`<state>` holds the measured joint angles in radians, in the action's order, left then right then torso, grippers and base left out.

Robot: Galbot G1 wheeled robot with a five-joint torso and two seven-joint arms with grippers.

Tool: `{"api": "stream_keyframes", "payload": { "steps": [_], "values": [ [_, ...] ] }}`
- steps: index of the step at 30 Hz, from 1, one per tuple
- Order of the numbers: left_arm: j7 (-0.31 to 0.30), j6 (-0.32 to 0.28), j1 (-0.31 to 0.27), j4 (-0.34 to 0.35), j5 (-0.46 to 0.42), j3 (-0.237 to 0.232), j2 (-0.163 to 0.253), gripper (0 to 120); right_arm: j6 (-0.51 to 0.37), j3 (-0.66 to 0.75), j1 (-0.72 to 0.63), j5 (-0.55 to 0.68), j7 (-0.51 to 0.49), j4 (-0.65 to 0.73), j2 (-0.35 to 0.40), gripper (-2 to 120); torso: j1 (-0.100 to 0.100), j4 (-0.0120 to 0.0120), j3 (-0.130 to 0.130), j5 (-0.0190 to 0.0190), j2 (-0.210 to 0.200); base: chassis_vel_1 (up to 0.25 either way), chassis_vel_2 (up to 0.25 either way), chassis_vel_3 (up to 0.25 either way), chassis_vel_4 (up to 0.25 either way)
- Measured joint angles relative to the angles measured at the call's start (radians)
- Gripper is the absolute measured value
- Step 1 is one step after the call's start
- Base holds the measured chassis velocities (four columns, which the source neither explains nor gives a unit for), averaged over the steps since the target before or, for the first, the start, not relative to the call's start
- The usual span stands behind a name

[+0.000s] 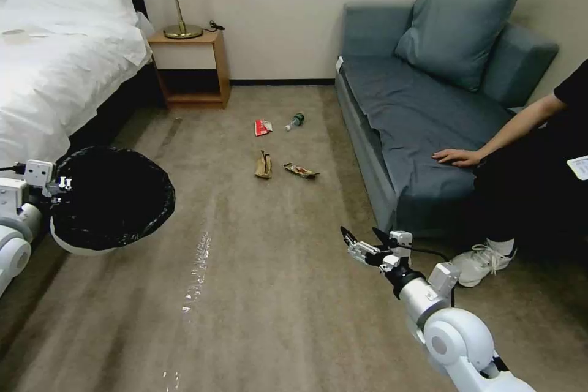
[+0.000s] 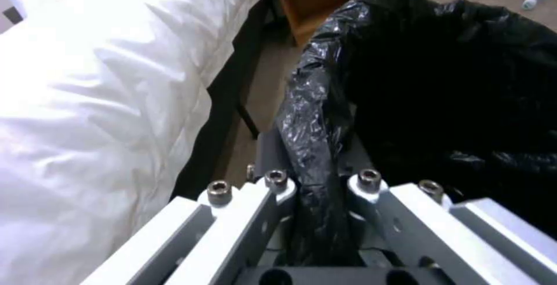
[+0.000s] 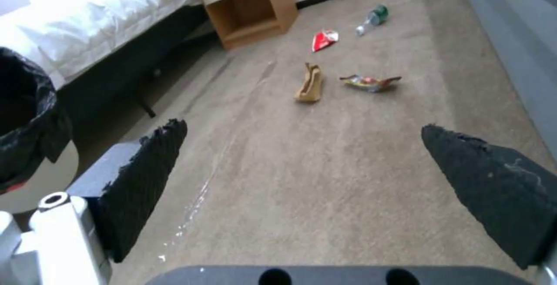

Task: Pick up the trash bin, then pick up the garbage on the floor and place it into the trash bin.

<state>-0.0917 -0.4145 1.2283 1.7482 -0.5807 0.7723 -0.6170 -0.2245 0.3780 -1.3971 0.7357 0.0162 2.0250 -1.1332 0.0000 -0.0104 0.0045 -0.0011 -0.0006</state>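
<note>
Trash bin (image 1: pixel 110 199) held off the carpet (image 1: pixel 275 294) — left gripper (image 2: pixel 319 189) clamped on its bag-lined rim. Right gripper (image 1: pixel 366 237) agape, empty. Paper bag (image 1: pixel 264 165) mid-carpet — light, crushable; best pinched along its upright fold.

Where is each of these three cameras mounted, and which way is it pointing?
Head view: high on the robot, facing forward and down at the grey-brown carpet floor; both arms show.
Left wrist view: on the left arm, facing along the left gripper, shut on the black-bagged rim of the round white trash bin.
Right wrist view: on the right arm, facing past the open right gripper towards the litter.
Shared: the small clear green-labelled bottle.
</note>
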Motion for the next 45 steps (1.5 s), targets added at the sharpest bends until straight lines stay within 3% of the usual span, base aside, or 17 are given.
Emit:
{"api": "stream_keyframes", "payload": {
  "steps": [22,45],
  "values": [
    [0.002,0.011,-0.015,-0.026,0.009,-0.013,-0.002,5,0.004,-0.008,0.013,0.008,0.050,-0.034,0.003,100,0.000,0.0000,0.000,0.0000,0.000,0.000,0.000,0.000,0.000],
    [0.003,0.010,-0.018,-0.029,0.014,-0.019,-0.008,4,0.012,-0.022,0.033,0.015,0.063,-0.061,0.012,100,0.000,-0.0002,0.000,0.0000,0.000,-0.061,0.055,0.060,-0.054]
  ]
}}
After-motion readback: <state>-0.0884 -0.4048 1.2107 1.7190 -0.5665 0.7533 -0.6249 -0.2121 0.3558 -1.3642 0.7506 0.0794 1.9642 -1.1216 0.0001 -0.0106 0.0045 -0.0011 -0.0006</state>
